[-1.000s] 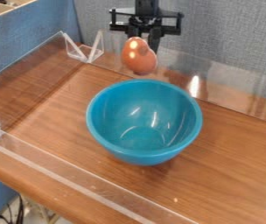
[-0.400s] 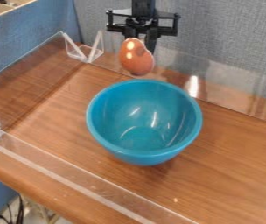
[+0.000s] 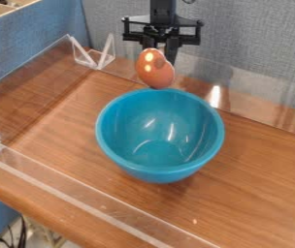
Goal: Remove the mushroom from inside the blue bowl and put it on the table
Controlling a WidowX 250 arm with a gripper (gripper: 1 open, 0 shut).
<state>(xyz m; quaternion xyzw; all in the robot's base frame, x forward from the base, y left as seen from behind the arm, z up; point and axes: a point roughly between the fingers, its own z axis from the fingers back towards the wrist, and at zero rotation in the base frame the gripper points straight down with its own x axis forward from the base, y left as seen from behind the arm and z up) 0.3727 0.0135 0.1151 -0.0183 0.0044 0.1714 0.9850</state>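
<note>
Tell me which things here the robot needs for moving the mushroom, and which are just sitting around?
Needed: the mushroom, held up in the shut gripper; the blue bowl, now empty; the table, where it goes.

Just there: the clear walls round the table; the blue board on the left.

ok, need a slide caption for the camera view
Gripper holds the mushroom aloft behind the empty blue bowl on the table.

Views: a single camera
Position: raised, outside the table's [image 3: 59, 116] near corner
Facing: down and across, toward the far wall
Range: medium, whole blue bowl [image 3: 161, 136] in frame
</note>
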